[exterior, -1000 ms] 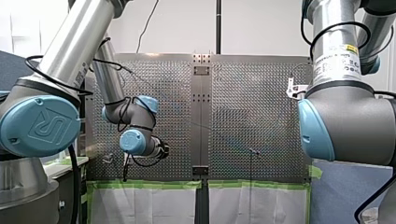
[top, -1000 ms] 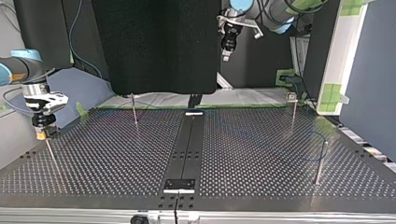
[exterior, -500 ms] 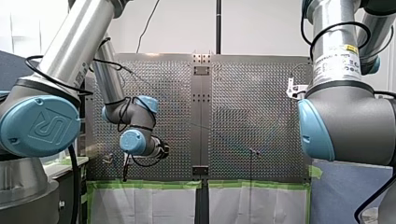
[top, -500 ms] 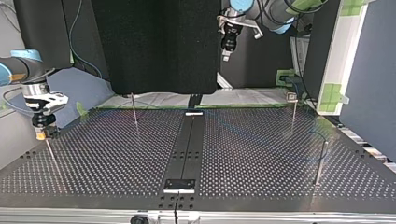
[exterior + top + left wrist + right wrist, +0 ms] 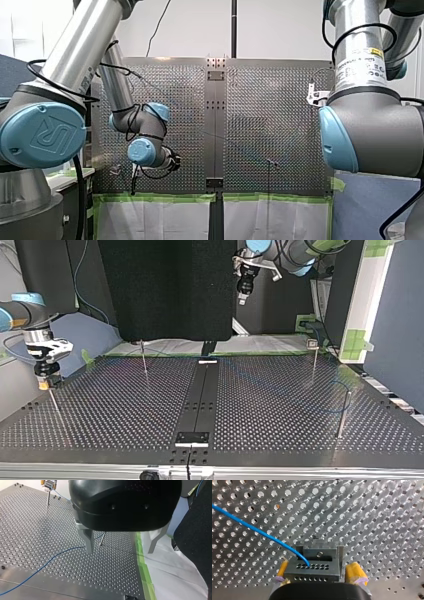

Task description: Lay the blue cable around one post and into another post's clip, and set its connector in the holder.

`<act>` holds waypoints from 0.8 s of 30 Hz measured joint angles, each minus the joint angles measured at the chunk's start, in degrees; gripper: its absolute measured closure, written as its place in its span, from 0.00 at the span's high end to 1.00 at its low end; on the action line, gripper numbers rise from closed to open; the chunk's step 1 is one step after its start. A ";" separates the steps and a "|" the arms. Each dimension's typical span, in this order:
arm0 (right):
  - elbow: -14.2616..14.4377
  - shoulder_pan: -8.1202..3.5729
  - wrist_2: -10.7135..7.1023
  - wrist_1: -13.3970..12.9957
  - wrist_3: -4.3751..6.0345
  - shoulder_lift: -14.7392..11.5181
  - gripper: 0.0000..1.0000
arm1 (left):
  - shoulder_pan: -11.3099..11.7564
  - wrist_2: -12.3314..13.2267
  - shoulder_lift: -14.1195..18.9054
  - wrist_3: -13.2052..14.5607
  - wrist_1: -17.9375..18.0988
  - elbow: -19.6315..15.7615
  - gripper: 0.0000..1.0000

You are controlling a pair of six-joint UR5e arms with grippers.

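Note:
In the right wrist view my right gripper (image 5: 318,564) stands open, its yellow pads (image 5: 355,573) on either side of a grey metal connector (image 5: 312,573) that sits in the holder on a post. The blue cable (image 5: 262,531) runs from the connector across the perforated plate. In the top view my right gripper (image 5: 46,383) is on the leftmost post (image 5: 55,407). My left gripper (image 5: 242,296) hangs high at the back, open and empty. Its metal fingers (image 5: 88,540) hover above the cable (image 5: 50,561) and a thin post (image 5: 101,540).
Three more thin posts (image 5: 143,357) (image 5: 314,362) (image 5: 342,415) stand on the plate; the cable (image 5: 336,383) loops by the rightmost. A black rail (image 5: 200,400) runs down the middle. Green tape (image 5: 142,562) and white sheet edge the plate.

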 joint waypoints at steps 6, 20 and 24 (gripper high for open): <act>0.00 0.00 0.00 0.00 0.00 0.00 1.00 | -0.04 0.53 -0.02 -0.91 1.17 0.82 1.00; 0.00 0.00 0.00 0.00 0.00 0.00 1.00 | -0.09 0.92 -0.03 -1.20 1.89 1.56 1.00; 0.00 0.00 0.00 0.00 0.00 0.00 1.00 | -0.09 0.92 -0.03 -1.20 1.90 1.57 1.00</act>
